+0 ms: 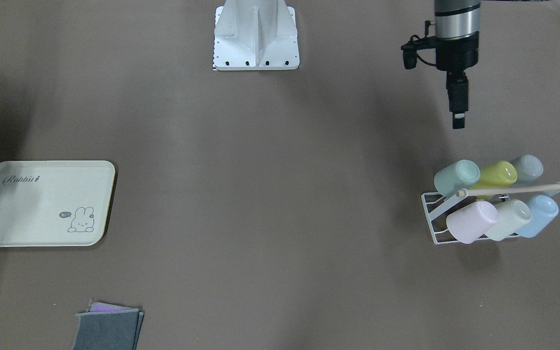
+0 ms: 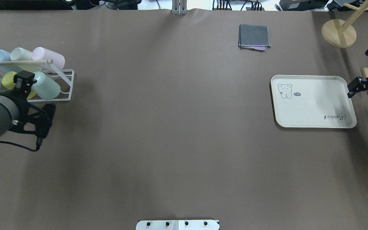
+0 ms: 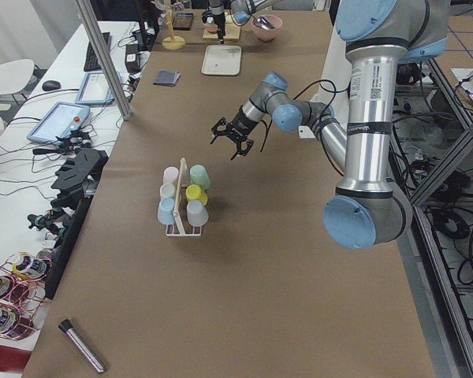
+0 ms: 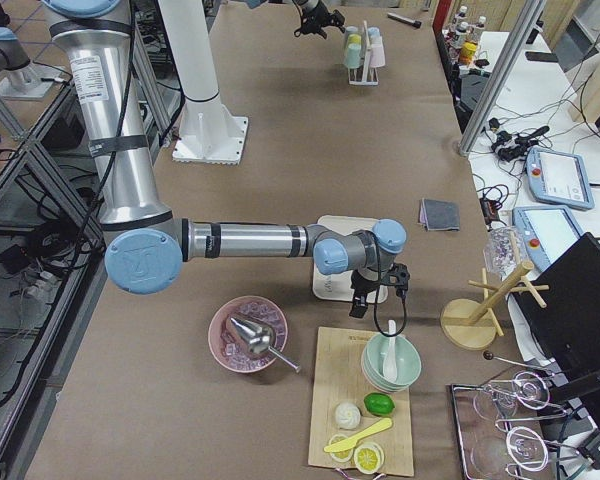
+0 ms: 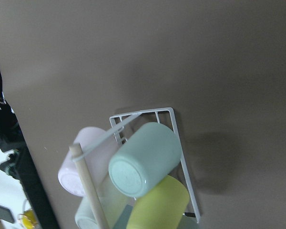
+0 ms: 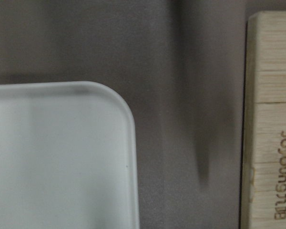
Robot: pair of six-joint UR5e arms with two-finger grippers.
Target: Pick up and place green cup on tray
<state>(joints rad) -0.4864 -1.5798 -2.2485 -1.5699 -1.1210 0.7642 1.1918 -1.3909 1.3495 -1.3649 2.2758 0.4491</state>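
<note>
The mint green cup (image 1: 456, 177) stands upside down in a white wire rack (image 1: 433, 214), beside a lime cup (image 1: 496, 175). It also shows in the overhead view (image 2: 47, 86) and near the middle of the left wrist view (image 5: 145, 160). My left gripper (image 1: 458, 121) hangs above the table just behind the rack, apart from the cups, and looks open and empty. The cream tray (image 1: 42, 204) with "Rabbit" script lies bare at the other end (image 2: 313, 100). My right gripper (image 2: 363, 91) hovers at the tray's outer edge, looks open and holds nothing; its wrist view shows the tray's corner (image 6: 52, 157).
The rack also holds pink (image 1: 472, 221), pale whitish-green (image 1: 508, 219), blue (image 1: 538, 216) and grey (image 1: 527, 168) cups under a wooden rod (image 1: 513, 189). A folded grey cloth (image 2: 254, 36) lies near the tray. A wooden board (image 6: 269, 119) and mug tree (image 2: 339, 32) stand by the right gripper.
</note>
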